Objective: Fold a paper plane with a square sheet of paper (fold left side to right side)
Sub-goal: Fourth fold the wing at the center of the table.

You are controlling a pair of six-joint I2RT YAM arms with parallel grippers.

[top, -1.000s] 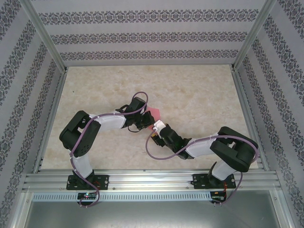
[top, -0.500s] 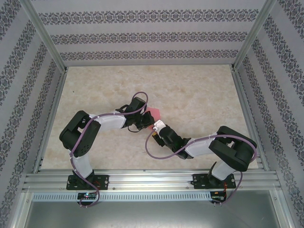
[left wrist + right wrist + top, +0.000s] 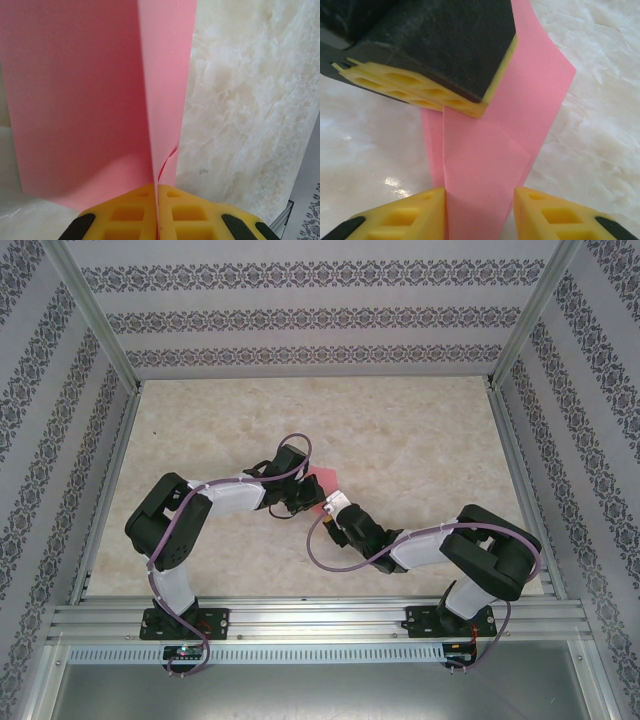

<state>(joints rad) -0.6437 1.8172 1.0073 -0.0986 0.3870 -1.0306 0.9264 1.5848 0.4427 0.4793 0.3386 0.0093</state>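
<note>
The left gripper (image 3: 156,200) has its yellow fingers (image 3: 125,212) pressed together on the near edge of the folded pink paper (image 3: 85,100), pinching it at the crease. A wide flap spreads to the left and a narrow one to the right, above the pale marble table (image 3: 245,110).

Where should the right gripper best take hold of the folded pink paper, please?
The folded pink paper is probably best pinched at its free end, from opposite the left gripper clamping the far end; its layers stand inside the open right gripper.
</note>
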